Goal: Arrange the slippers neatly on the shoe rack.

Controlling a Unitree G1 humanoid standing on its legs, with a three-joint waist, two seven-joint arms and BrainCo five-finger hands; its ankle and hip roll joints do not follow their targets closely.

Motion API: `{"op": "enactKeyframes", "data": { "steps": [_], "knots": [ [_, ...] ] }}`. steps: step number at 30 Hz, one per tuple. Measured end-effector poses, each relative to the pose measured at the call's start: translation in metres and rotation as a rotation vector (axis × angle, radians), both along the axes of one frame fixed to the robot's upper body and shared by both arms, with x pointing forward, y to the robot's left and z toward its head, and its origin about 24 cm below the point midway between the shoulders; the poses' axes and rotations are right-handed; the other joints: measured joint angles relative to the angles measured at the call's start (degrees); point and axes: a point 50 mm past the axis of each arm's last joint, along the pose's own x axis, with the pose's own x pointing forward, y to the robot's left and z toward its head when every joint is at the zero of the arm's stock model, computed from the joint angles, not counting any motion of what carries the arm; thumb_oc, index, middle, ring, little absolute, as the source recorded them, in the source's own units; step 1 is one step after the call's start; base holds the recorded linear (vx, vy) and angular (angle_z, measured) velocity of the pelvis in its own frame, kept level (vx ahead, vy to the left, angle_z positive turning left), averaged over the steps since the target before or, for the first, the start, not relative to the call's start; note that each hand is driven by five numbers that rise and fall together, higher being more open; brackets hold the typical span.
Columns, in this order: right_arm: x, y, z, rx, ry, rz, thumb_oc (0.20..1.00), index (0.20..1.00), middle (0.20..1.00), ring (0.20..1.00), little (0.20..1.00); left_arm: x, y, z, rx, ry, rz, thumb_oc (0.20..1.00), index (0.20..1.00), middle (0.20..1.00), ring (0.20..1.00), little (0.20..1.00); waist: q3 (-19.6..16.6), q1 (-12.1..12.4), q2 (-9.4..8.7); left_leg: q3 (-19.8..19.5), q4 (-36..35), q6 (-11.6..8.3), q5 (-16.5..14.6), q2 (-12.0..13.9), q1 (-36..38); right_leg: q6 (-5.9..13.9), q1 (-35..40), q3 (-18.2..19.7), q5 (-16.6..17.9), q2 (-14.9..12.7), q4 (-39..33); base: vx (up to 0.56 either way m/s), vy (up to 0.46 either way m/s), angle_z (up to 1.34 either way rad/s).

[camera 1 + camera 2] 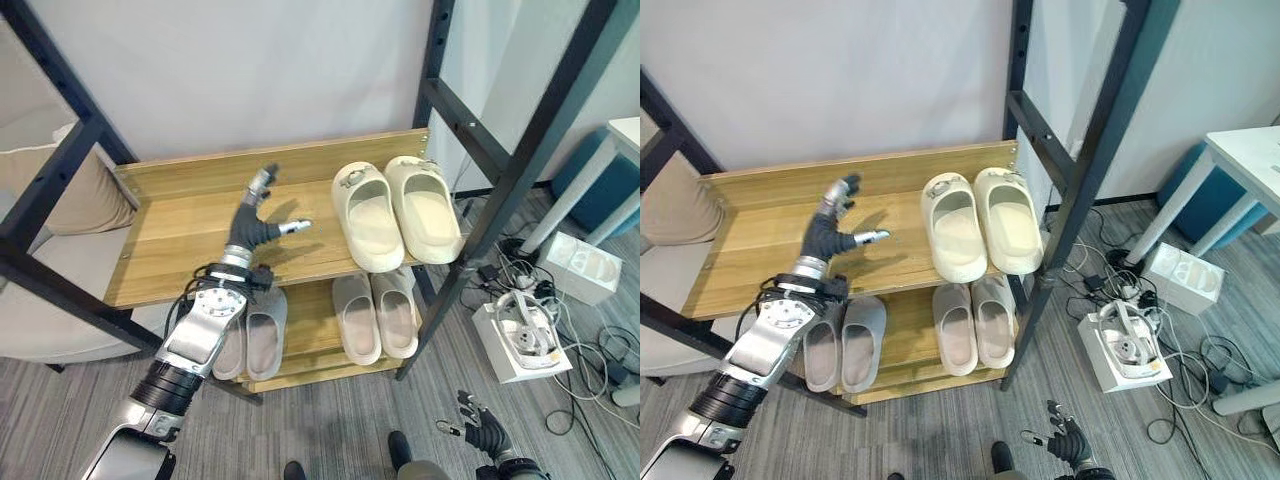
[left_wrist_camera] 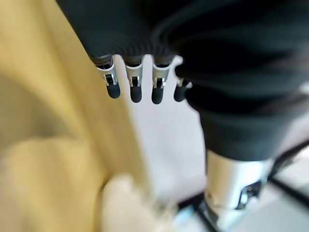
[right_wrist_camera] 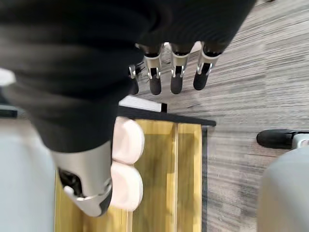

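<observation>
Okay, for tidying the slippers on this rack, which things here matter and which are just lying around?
Part of the job:
cream slippers on the upper shelf
two grey slipper pairs on the lower shelf
shoe rack
left hand, open over the upper shelf

Just lying about:
white boxes and cables on the floor
beige cushion

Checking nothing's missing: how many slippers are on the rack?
6: two cream foam slippers on the wooden top shelf's right, four grey slippers below. The arm may hide more.
</observation>
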Motion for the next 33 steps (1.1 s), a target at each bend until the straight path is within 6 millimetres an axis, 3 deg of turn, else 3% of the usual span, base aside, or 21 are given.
{"op": "enactKeyframes", "data": {
  "steps": [2,4,6,7,8,10,12,15,17,18,21,22,26,30,31,33],
  "knots": [
    [-0.005,0.0,-0.002,0.002,0.019,-0.001,1.0,1.0,1.0,1.0,1.0,-0.013,-0.009,0.02,-0.062,-0.117,-0.085,1.0,1.0,1.0,1.0,1.0,0.1,0.8,-0.3,-0.7,0.0,0.03,0.0,-0.1,0.1,0.01,0.4,-0.6,0.0,-0.1,0.0,-0.01,0.011,0.15],
    [-0.003,0.0,-0.002,0.003,0.013,0.001,1.0,1.0,1.0,1.0,1.0,-0.017,-0.011,0.025,-0.101,-0.143,-0.128,1.0,1.0,1.0,1.0,1.0,0.0,1.0,-0.41,-0.8,0.0,0.07,0.0,-0.2,0.1,0.17,0.2,-0.8,-0.3,-0.2,0.0,0.0,0.038,0.05],
    [0.002,0.002,-0.001,0.021,0.005,0.012,1.0,1.0,1.0,1.0,1.0,-0.039,-0.027,0.045,-0.203,-0.196,-0.344,1.0,1.0,1.0,1.0,1.0,0.3,1.3,-0.72,-0.8,0.0,0.06,0.0,-0.3,0.0,0.05,0.5,-0.9,-0.2,-0.5,0.1,0.0,0.043,0.01],
    [-0.001,0.001,-0.006,0.026,0.03,0.01,1.0,1.0,1.0,1.0,1.0,-0.064,-0.052,0.06,-0.229,-0.279,-0.593,1.0,1.0,1.0,1.0,1.0,0.1,1.3,-1.24,-1.0,0.0,0.09,0.0,-0.4,0.2,0.06,0.8,-1.0,-0.2,-0.4,0.3,0.0,0.01,0.06],
    [0.003,0.002,-0.005,0.026,0.027,0.02,1.0,1.0,1.0,1.0,1.0,-0.07,-0.06,0.066,-0.226,-0.303,-0.685,1.0,1.0,1.0,1.0,1.0,0.0,1.9,-1.36,-1.1,0.0,0.09,0.0,-0.4,0.3,0.06,1.0,-1.1,-0.2,-0.5,0.3,-0.01,0.015,0.06],
    [0.004,0.005,-0.006,0.035,0.034,0.055,1.0,1.0,1.0,1.0,1.0,-0.077,-0.076,0.072,-0.185,-0.307,-0.83,1.0,1.0,1.0,1.0,1.0,-0.3,2.1,-1.65,-1.5,0.0,0.1,0.0,-0.5,0.1,0.12,1.0,-1.3,-0.2,-0.5,0.3,0.0,0.016,0.07],
    [0.014,0.012,-0.005,0.045,0.015,0.093,1.0,1.0,1.0,1.0,1.0,-0.08,-0.09,0.063,-0.16,-0.227,-0.978,1.0,1.0,1.0,1.0,1.0,-0.5,1.8,-1.62,-1.7,0.0,0.07,0.1,-0.5,0.1,0.17,1.0,-1.6,-0.3,-0.5,0.3,0.0,0.023,0.07],
    [0.023,0.02,-0.004,0.038,0.016,0.179,1.0,1.0,1.0,1.0,1.0,-0.081,-0.111,0.04,0.021,-0.06,-1.12,1.0,1.0,1.0,1.0,1.0,-0.8,2.0,-1.69,-2.4,0.0,0.1,0.3,-0.4,-0.1,0.14,1.2,-2.5,-0.3,-0.4,0.3,0.0,0.017,0.12],
    [0.039,0.025,0.001,0.03,-0.019,0.216,1.0,1.0,1.0,1.0,1.0,-0.082,-0.113,0.022,0.146,0.054,-1.169,1.0,1.0,1.0,1.0,1.0,-1.0,2.3,-1.43,-2.4,0.0,0.17,0.4,-0.5,0.0,0.11,1.4,-2.5,-0.3,-0.5,0.0,0.0,0.016,0.01],
    [0.046,0.027,0.004,0.019,-0.04,0.241,1.0,1.0,1.0,1.0,1.0,-0.079,-0.112,0.004,0.238,0.144,-1.184,1.0,1.0,1.0,1.0,1.0,-1.4,2.5,-1.15,-2.4,0.0,0.21,0.4,-0.5,0.0,0.09,1.4,-2.5,-0.2,-0.6,0.0,0.0,0.0,0.0],
    [0.054,0.033,0.007,0.01,-0.058,0.279,1.0,1.0,1.0,1.0,1.0,-0.073,-0.109,-0.022,0.3,0.265,-1.174,1.0,1.0,1.0,1.0,1.0,-2.1,3.0,-0.86,-2.4,0.0,0.2,0.4,-0.5,0.1,0.09,1.5,-2.5,-0.3,-0.6,0.0,0.0,0.0,0.0],
    [0.059,0.037,0.009,0.009,-0.073,0.299,1.0,1.0,1.0,1.0,1.0,-0.069,-0.103,-0.041,0.382,0.334,-1.135,1.0,1.0,1.0,1.0,1.0,-2.2,3.3,-0.78,-2.5,0.0,0.2,0.4,-0.5,0.1,0.07,1.6,-2.5,-0.2,-0.5,0.0,-0.02,0.04,0.02],
    [0.06,0.041,0.009,0.008,-0.07,0.317,1.0,1.0,1.0,1.0,1.0,-0.063,-0.091,-0.069,0.49,0.4,-1.049,1.0,1.0,1.0,1.0,1.0,-2.7,3.3,-0.78,-2.7,0.0,0.26,0.6,-0.6,0.4,0.02,1.9,-2.7,-0.2,-0.6,0.3,-0.01,0.013,0.02],
    [0.058,0.046,0.007,0.021,-0.063,0.328,1.0,1.0,1.0,1.0,1.0,-0.066,-0.064,-0.146,0.582,0.665,-0.867,1.0,1.0,1.0,1.0,1.0,-3.6,3.2,-0.91,-2.7,0.0,0.27,0.6,-0.6,0.4,0.04,1.9,-2.7,-0.3,-0.6,0.3,0.0,0.0,0.0],
    [0.057,0.045,0.006,0.02,-0.058,0.324,1.0,1.0,1.0,1.0,1.0,-0.076,-0.046,-0.183,0.589,0.811,-0.769,1.0,1.0,1.0,1.0,1.0,-3.7,3.2,-0.98,-2.6,-0.3,0.28,0.5,-0.5,0.5,0.05,2.0,-2.6,-0.3,-0.7,0.1,0.05,0.017,0.0],
    [0.055,0.044,0.005,0.018,-0.05,0.317,1.0,1.0,1.0,1.0,1.0,-0.091,-0.03,-0.211,0.584,0.939,-0.686,1.0,1.0,1.0,1.0,1.0,-3.8,3.3,-1.12,-2.7,-0.3,0.34,0.5,-0.5,0.7,0.06,1.9,-2.7,-0.5,-0.7,0.0,0.02,0.004,0.01]
  ]
}}
